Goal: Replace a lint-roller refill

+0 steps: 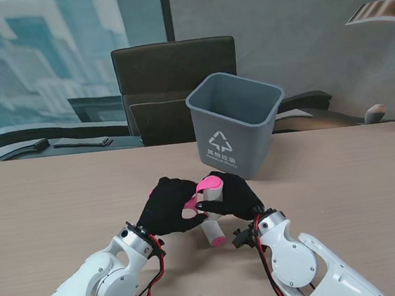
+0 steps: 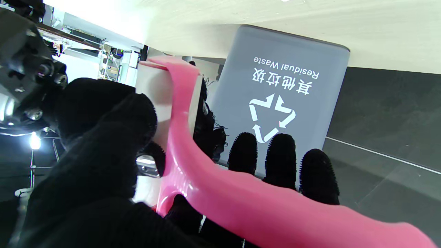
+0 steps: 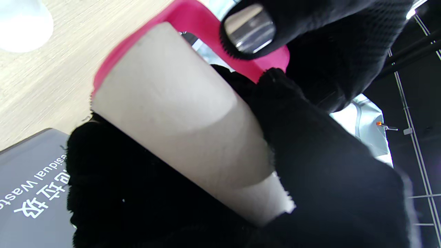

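Note:
Both black-gloved hands meet over the middle of the table, just in front of the bin. My left hand (image 1: 167, 206) is half open and closing around the pink lint-roller handle (image 2: 220, 196), which runs across its palm. The fingers (image 2: 280, 155) of that hand curl behind the handle. My right hand (image 1: 236, 195) is shut on the white roll (image 3: 179, 113) sitting on the roller's pink head (image 1: 209, 184). A second white cylinder with a pink end (image 1: 213, 234) lies on the table under the hands, nearer to me.
A grey waste bin (image 1: 236, 123) marked "Residual Waste" stands right behind the hands. A dark office chair (image 1: 174, 73) is pushed up to the table's far edge. The wooden table top (image 1: 55, 205) spreads to both sides.

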Controlling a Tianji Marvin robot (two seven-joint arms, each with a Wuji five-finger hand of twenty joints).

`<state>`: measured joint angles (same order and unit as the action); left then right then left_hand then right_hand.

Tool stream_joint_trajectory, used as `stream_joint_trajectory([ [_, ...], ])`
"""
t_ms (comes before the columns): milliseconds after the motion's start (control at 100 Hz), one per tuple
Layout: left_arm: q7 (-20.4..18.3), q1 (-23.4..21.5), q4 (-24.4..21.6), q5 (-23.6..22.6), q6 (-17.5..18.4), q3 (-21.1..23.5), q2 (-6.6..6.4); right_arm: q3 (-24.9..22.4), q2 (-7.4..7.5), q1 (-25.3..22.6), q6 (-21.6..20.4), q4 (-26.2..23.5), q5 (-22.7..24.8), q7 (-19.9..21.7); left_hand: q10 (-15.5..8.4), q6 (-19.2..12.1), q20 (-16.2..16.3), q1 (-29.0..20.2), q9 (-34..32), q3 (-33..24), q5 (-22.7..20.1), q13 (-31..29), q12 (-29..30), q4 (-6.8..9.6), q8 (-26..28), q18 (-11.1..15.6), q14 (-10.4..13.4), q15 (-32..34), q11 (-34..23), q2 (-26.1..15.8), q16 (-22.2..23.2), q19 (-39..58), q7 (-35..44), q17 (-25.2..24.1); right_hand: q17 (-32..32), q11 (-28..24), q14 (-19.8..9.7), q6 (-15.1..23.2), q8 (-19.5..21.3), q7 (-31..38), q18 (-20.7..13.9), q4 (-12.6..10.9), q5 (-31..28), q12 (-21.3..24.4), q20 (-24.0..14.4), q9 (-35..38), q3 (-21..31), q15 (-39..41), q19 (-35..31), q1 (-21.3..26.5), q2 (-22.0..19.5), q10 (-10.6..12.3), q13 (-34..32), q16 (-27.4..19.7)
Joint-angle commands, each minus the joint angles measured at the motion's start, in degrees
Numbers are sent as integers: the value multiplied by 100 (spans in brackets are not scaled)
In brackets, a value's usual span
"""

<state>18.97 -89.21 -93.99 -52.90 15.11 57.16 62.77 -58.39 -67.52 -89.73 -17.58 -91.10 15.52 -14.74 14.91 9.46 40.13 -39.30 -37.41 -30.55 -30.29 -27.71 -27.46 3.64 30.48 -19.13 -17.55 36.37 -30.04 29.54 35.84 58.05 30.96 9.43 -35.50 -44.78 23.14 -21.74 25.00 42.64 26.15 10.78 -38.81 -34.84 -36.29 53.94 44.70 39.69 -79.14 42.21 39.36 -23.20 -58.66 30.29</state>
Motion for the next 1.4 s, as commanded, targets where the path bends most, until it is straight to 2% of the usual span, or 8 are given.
stream_joint_trajectory([
  [0, -127, -24, 104, -31, -44, -60, 36, 68, -121, -46, -134, -298, -30, 78, -61, 91, 128, -240, -268, -291, -304, -270, -185, 157, -9, -86, -13, 265, -193, 112, 103, 204, 96, 111, -213, -336, -1349, 1193, 272, 922, -1173, 25, -609, -147, -58, 228, 733, 1100, -157, 1452, -1376, 149, -588, 363],
  [120, 21, -3, 142, -121, -24, -80, 39, 64, -129, -84, -144, -344, -100, 68, -211, -74, 98, -720, -776, -808, -444, -829, -277, 165, 308, -62, 96, 641, -515, 425, 134, 594, 858, 465, -241, -344, -1344, 1187, 266, 930, -1171, 27, -618, -151, -67, 246, 743, 1110, -165, 1443, -1371, 143, -611, 366],
  [200, 100, 7, 159, -105, -42, -99, 57, 64, -138, -121, -155, -387, -184, 67, -339, -233, -60, -1533, -1956, -1333, -629, -1453, -1343, -28, 33, 7, 152, 1094, 473, 1077, 97, 1193, 1537, 948, -263, -342, -1351, 1194, 260, 931, -1173, 28, -616, -151, -74, 246, 751, 1113, -175, 1438, -1367, 146, -621, 366],
  [310, 195, 23, 190, -36, -44, -122, 88, 65, -144, -148, -177, -417, -264, 71, -408, -305, -197, -2084, -2600, -1836, -934, -2373, -1289, 170, -290, 71, -5, 1480, 446, 986, 101, 1882, 2053, 1622, -277, -344, -1361, 1212, 257, 936, -1178, 27, -623, -153, -80, 247, 757, 1113, -181, 1422, -1377, 162, -630, 366],
  [640, 230, -49, 146, 40, 94, -38, 104, 20, -113, -115, -282, -361, -197, 144, -417, -182, -190, -2051, -2499, -2379, -943, -2579, -2320, 1006, -186, 139, 86, 2552, 22, 847, 833, 2232, 2092, 1761, 707, 277, -1382, 1487, 102, 565, -1277, -383, 144, 339, 305, -753, 154, -88, 754, 436, -959, 549, 438, -25],
  [680, 237, -60, 140, 43, 102, -28, 105, 8, -102, -111, -303, -355, -175, 171, -412, -174, -184, -2054, -2494, -2378, -946, -2494, -2386, 1054, -170, 143, -175, 2590, 19, 844, 929, 2244, 2094, 1760, 921, 343, -1371, 1466, 387, 39, -1251, -431, 116, 529, 390, -990, 178, -312, 893, 171, -883, 567, 651, -106],
  [830, 269, -94, 119, 40, 130, 2, 108, -65, -44, -92, -385, -321, 53, 262, -404, -167, -204, -2047, -2482, -2393, -936, -2515, -2495, 1121, -151, 148, -106, 2687, -2, 829, 1002, 2267, 2088, 1763, 1667, 721, -1374, 1342, 1269, -1791, -1209, -895, -25, 801, 613, -1857, 230, -961, 1386, -480, -863, 631, 1592, -424],
  [1390, 329, -191, 57, 41, 178, 103, 114, -388, 108, -138, -330, -356, 892, 364, -419, -155, -287, -2023, -2469, -2432, -934, -2528, -2677, 1211, -129, 158, -38, 2784, 4, 811, 1063, 2337, 2080, 1749, 2843, 1242, -1425, 1435, 1089, -2714, -1100, -893, 1014, 1101, 1045, -3260, 101, -1821, 2299, -1218, -340, 777, 2976, -921],
])
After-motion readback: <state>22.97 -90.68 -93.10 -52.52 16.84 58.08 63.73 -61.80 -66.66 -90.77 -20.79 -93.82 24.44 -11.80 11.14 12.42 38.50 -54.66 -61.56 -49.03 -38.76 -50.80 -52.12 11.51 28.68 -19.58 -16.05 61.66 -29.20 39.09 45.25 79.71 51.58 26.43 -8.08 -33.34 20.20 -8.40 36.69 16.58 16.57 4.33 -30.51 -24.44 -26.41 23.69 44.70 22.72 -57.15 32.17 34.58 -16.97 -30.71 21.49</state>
